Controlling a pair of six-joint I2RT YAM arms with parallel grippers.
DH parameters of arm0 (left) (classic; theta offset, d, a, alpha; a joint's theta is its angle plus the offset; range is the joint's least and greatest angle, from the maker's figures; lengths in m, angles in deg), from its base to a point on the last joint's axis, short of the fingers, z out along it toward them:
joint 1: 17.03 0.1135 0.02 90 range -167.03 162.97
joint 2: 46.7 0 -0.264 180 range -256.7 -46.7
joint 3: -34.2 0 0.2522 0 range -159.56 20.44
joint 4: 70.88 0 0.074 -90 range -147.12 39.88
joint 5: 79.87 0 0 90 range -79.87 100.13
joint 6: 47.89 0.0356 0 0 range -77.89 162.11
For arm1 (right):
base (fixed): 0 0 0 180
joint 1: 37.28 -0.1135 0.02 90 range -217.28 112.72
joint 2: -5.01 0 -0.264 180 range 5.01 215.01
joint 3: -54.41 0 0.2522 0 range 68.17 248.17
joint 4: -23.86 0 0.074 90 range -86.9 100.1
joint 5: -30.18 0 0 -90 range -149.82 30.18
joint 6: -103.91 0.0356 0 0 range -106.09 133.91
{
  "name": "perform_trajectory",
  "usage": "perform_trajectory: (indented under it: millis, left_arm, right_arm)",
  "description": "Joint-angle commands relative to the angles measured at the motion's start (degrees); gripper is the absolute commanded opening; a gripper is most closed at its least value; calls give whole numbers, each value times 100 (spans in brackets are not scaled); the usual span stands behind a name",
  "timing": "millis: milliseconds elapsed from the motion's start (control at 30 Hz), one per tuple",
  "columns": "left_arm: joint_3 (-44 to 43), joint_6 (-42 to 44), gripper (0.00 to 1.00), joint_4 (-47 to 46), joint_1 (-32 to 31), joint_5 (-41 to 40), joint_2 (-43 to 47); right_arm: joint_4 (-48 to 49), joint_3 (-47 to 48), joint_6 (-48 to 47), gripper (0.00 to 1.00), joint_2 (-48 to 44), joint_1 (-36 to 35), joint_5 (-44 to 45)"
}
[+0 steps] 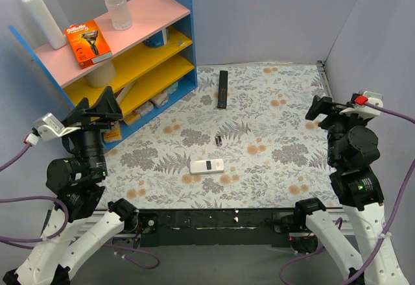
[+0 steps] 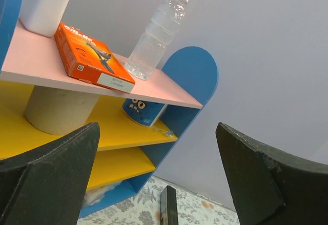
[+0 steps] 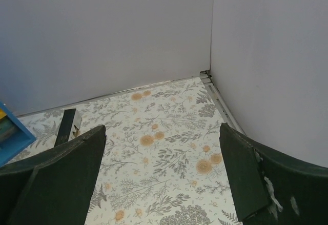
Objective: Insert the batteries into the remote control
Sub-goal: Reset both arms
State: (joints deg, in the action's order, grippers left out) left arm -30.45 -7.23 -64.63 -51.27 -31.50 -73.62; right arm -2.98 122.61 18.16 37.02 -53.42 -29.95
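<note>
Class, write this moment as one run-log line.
left gripper: open, raised | right gripper: open, raised | batteries: on table | remote control: white back up, untouched

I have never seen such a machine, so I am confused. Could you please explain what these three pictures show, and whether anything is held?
Two robot arms stand at the table's near edge. One picture looks down from above; the other two come from cameras on each wrist, so the dark shapes below are that arm's own jaws. The left gripper and right gripper are raised, open, holding nothing. On the flowered table lie a small white remote control, two tiny batteries and a long black remote. A coloured shelf stands at the far left.
</note>
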Motion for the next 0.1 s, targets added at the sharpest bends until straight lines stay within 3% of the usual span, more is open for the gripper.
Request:
perform_trajectory:
  millis: [0, 67]
  left_arm:
    - [141, 162, 98, -199, 14, -56, -173]
    - [150, 118, 98, -155, 14, -73, -209]
  right_arm:
    - [306, -38, -39, 98, -46, 15, -7]
    - [297, -64, -12, 98, -46, 15, -51]
